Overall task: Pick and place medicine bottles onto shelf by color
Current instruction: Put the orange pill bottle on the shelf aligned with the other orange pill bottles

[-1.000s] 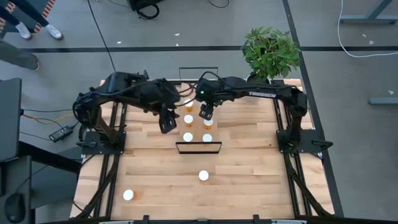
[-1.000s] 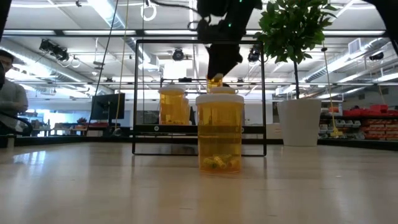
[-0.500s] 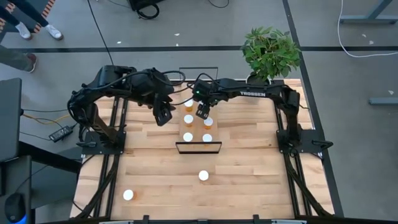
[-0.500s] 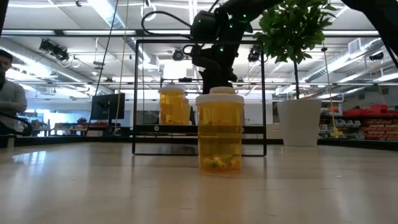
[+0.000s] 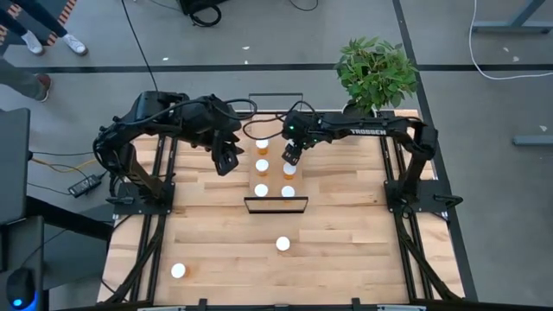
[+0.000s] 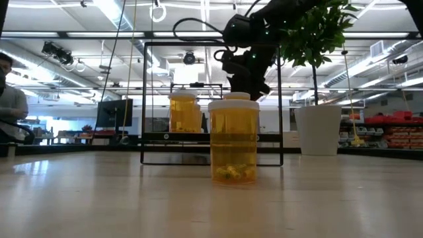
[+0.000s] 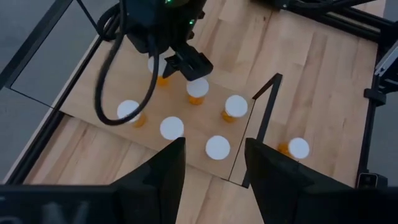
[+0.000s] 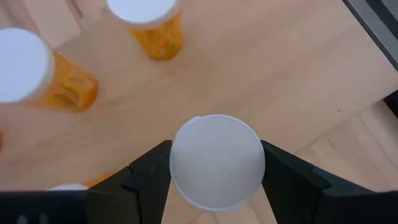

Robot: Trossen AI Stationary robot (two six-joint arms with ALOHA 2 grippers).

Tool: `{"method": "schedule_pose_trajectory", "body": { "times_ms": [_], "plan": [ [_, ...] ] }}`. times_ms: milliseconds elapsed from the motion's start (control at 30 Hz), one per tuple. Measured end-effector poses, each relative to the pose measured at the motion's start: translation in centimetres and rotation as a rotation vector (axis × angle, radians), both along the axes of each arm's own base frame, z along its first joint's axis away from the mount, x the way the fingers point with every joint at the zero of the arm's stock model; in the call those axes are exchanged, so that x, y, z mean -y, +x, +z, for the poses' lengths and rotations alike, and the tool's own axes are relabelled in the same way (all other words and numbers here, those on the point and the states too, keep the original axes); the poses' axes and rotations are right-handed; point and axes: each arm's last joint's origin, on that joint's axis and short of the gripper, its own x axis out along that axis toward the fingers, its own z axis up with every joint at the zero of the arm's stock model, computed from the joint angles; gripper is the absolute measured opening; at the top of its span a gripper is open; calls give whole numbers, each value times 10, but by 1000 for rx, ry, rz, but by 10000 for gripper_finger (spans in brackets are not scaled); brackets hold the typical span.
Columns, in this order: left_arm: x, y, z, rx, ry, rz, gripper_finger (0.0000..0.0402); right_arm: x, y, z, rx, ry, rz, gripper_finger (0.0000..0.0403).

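Note:
The pale wood shelf (image 5: 275,180) lies at the table's far middle, and several white-capped medicine bottles stand on it, such as one in the high view (image 5: 262,165) and one in the left wrist view (image 7: 236,106). My right gripper (image 5: 292,155) hovers over the shelf's far right part, half open around one bottle's white cap (image 8: 217,160); the cap hides the body. My left gripper (image 5: 226,161) is open and empty just left of the shelf, its fingers (image 7: 165,177) apart. Two more bottles stand on the tabletop, one near the middle (image 5: 282,244) and one at the near left (image 5: 178,270). My right gripper does not yet hold the bottle; its round white cap (image 8: 186,140) is between the two open fingers, one on each side. The fingers come from above and point down. The bottle is upright; whether its base rests on the shelf, I cannot tell.
A potted plant (image 5: 374,69) stands at the far right corner. The shelf's black frame (image 6: 143,99) rises at its near end. In the low view an orange bottle (image 6: 233,140) stands close in front of that frame. A person (image 6: 10,99) sits beyond the table's left.
My right gripper has moved down and only slightly sideways, staying over the shelf's far part. My left gripper has drawn back slightly toward the far left, away from the shelf.

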Motion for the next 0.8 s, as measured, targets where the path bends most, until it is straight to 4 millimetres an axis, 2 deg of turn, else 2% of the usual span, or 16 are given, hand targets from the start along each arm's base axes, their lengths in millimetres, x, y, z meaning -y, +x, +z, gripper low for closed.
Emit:
{"method": "schedule_pose_trajectory", "body": {
  "times_ms": [667,800],
  "plan": [
    [0,0,0,2,-7,9,172,-3,4,1,25,-23,25,230],
    [0,1,0,1,-7,9,172,-4,7,-9,-3,-13,25,230]
  ]
}}
